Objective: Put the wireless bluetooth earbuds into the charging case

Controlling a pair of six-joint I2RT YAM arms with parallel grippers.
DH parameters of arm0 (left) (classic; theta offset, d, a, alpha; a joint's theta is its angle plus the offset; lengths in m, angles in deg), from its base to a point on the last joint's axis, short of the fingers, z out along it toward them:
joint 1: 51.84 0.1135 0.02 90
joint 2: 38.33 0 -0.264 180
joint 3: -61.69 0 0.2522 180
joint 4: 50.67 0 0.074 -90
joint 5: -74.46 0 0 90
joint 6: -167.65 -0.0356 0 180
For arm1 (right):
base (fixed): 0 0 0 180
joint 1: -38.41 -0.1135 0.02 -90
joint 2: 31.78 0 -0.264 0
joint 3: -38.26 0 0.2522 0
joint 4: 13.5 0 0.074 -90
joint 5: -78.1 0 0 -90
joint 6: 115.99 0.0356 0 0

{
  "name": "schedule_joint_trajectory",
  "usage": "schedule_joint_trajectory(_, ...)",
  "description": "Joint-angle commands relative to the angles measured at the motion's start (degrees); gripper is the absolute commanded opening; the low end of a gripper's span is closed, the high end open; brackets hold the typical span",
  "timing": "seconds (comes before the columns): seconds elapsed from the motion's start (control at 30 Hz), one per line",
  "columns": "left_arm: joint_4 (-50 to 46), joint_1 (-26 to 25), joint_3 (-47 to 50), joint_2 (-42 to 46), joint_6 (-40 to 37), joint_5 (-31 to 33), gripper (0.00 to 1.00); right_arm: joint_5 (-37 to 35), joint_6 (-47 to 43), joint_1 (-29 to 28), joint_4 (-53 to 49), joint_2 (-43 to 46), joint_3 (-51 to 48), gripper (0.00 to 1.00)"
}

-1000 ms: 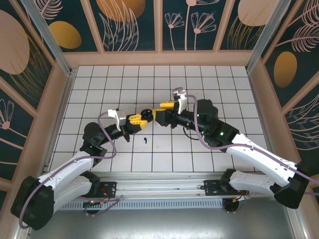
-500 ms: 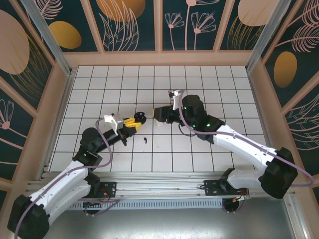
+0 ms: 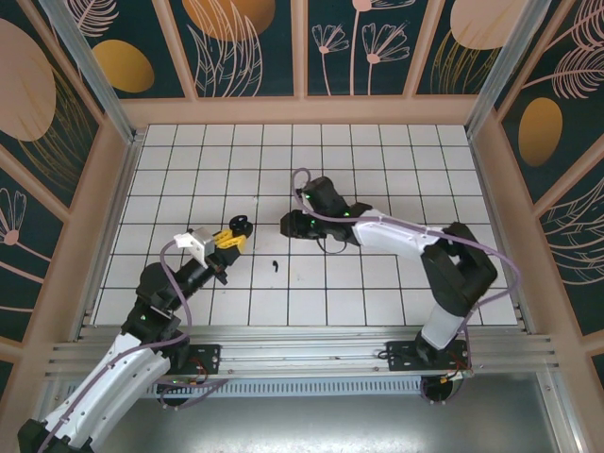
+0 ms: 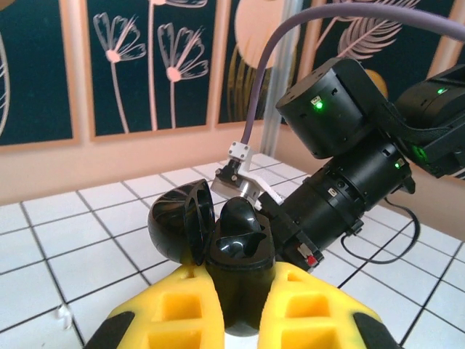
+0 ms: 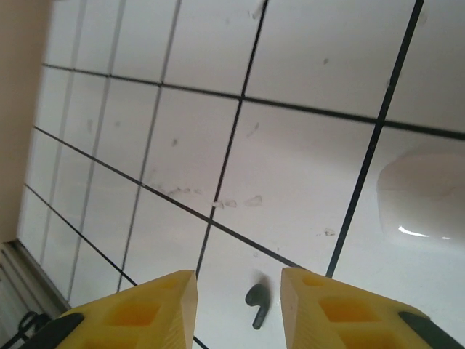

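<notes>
Up front in the left claw (image 4: 238,287), the black charging case (image 4: 240,243) is gripped tight, lid (image 4: 178,222) flipped open. Near that case, toward the arm bases, one black earbud (image 5: 256,305) lies on the tiled counter (image 3: 377,283), seen between the spread fingers of the right claw (image 5: 238,280). A blurry white shape (image 5: 421,196) is cut off at the edge, too soft to identify.

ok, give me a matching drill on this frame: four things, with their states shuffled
Things:
1. black case
2. black earbud
3. right gripper
4. rounded object

States:
A. lying loose on the floor
B. open, holding nothing
C. clamped in the left gripper, lid open
D. white and glossy

Pairs: 1-C, 2-A, 3-B, 4-D
</notes>
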Motion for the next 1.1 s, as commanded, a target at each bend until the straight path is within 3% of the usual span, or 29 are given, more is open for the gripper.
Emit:
schedule_joint_trajectory(0.0,-3.6,0.1,-0.4,0.2,-0.1,4.9,0.0,-3.5,3.0,-3.7,-10.8,-3.8,6.7,0.34)
schedule_joint_trajectory(0.33,-12.0,0.1,-3.2,0.8,0.5,14.7,0.0,-11.5,8.2,-9.5,-25.5,-14.8,20.6,0.21)
schedule_joint_trajectory(0.53,-11.7,0.1,-2.6,2.4,0.9,15.7,0.0,-16.5,11.0,-11.4,-33.7,-19.1,26.5,0.2)
schedule_joint_trajectory(1.07,-13.1,0.1,-2.1,4.4,1.8,17.0,0.0,-17.0,13.0,-14.3,-35.0,-23.9,29.5,0.24)
